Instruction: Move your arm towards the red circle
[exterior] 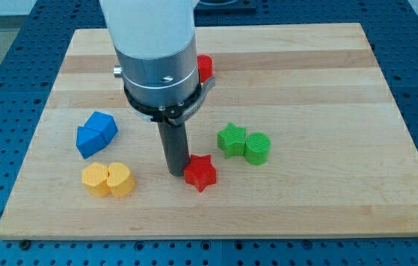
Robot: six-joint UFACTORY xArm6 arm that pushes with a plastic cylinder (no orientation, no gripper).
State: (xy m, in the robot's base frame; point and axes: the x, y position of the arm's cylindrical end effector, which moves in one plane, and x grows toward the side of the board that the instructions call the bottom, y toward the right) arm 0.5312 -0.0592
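Observation:
The red circle shows at the view's top centre, partly hidden behind the arm's white and silver body. My tip rests on the board just left of a red star, close to or touching it. The tip is well below the red circle in the view.
A green star and a green cylinder sit together right of the tip. Two blue blocks lie at the left, two yellow blocks at the lower left. The wooden board lies on a blue perforated table.

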